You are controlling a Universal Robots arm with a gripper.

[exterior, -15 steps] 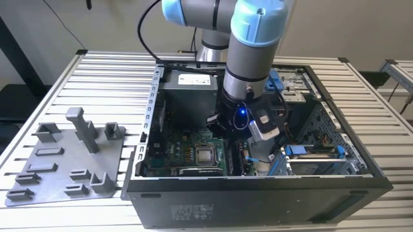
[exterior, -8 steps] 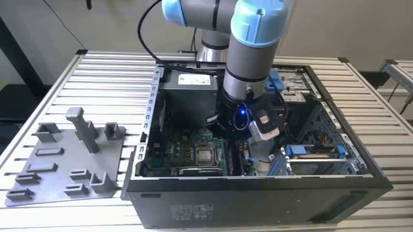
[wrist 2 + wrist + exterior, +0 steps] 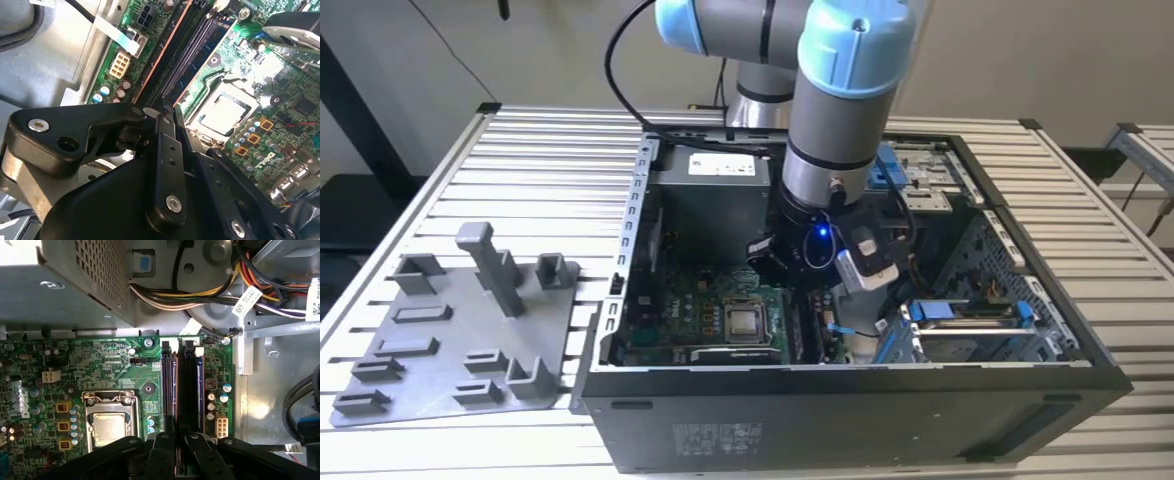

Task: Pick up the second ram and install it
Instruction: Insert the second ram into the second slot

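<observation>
**Seating the second ram: keep it square, mind the neighbours**

Exterior view. Reaches down into the open computer case lying on the slatted counter, with the claw low over the motherboard's near corner. Leaves the grey fixture plate well apart at the exterior view's left. Hems the wrist in between the power supply behind and the blue-tabbed drive cage at the exterior view's right; little sideways room, plenty straight up.

Second wrist view. Shows the claw drawn nearly shut, tips pinched at the end of a long blue-labelled stick, judged to be the second ram, lying along its slot. Runs parallel to an orange-edged stick in another slot. Best pressed straight along the slot's own line, no twist, evenly end to end.

First wrist view. Places the second ram between the processor socket and the seated stick, just beside the latter, with the claw closed on its near end. Calls for care with the bundled cables beyond the slots' far ends.
</observation>
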